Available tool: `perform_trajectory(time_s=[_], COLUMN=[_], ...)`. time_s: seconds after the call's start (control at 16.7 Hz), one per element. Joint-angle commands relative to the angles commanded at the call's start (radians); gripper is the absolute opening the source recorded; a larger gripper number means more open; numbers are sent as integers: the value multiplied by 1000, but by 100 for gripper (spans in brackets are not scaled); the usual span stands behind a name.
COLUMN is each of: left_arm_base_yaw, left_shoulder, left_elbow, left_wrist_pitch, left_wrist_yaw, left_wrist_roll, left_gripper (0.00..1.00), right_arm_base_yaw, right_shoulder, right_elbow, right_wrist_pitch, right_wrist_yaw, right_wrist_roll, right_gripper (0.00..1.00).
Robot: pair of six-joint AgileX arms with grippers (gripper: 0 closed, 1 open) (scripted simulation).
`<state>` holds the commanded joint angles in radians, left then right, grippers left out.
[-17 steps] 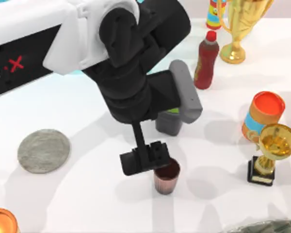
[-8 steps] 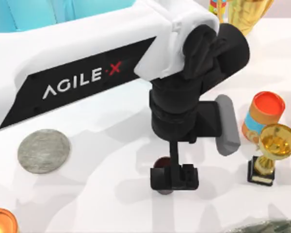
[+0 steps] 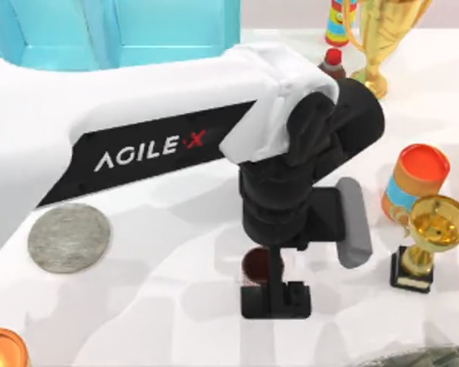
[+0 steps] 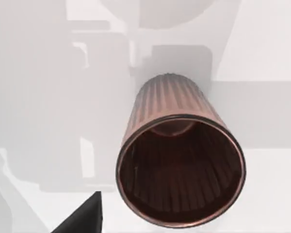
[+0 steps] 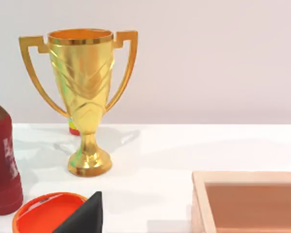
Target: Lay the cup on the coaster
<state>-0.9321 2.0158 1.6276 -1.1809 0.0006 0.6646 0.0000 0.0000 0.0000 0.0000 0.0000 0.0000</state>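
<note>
A: How many cups and coasters?

B: One cup (image 3: 254,265), upright near table centre, half hidden under the left gripper (image 3: 275,300). One coaster (image 3: 69,237), well apart at the cup's nine o'clock.

A: Jaws?

B: Can't tell how wide they stand or whether they hold anything.

A: Trophies?

B: Two gold trophies (image 3: 427,238), at the cup's three and one o'clock.

A white table (image 3: 176,306) is seen from above, crossed by soft grey shadows toward 6 o'clock. A translucent blue container (image 3: 115,30) is set at its 11 o'clock edge. In the right wrist view, a plain pale grey wall (image 5: 208,58) is seen behind the tabletop, and even, diffuse light is cast throughout.
</note>
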Motion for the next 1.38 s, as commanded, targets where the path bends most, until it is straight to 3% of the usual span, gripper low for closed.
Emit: perform_trajectory(time_s=[0.24,0.54,1.32,1.38], left_arm_base_yaw=[1,0,0,0], left_shoulder=[31,38,38,38], left_elbow=[-141,-164,-164,-164], left_wrist_pitch=[174,199,199,199], left_wrist_yaw=[0,0,0,0], left_wrist_roll=[1,2,2,2], left_gripper=[100,100,2,0], right_arm_base_yaw=[0,0,0,0], right_shoulder=[0,0,0,0], right_elbow=[0,0,0,0], right_wrist_pitch=[0,0,0,0], right_wrist_yaw=[0,0,0,0], right_wrist_roll=[0,0,0,0], right_gripper=[100,100,100,100])
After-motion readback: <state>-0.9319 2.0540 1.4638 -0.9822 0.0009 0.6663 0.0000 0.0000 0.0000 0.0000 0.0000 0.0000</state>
